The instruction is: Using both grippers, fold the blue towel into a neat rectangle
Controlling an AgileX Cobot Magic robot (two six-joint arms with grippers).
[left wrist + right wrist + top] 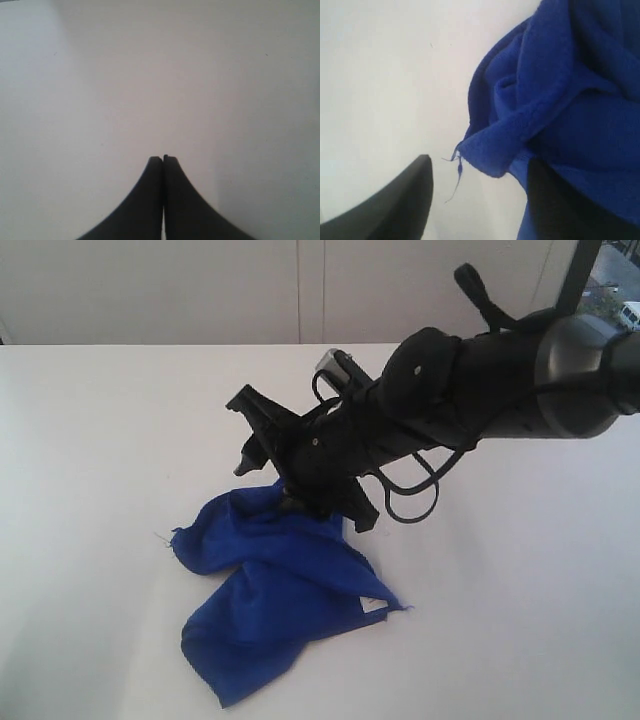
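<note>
No readable text; the white tag [372, 604] on the blue towel [275, 595] is illegible.

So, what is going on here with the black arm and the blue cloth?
The blue towel lies crumpled on the white table, with no neat fold made yet. The right gripper is low over the towel's far edge, and its jaws stand open on either side of one frayed corner, not closed on it. The left gripper is shut and holds nothing. It is over bare table, and no towel shows in its wrist view.
</note>
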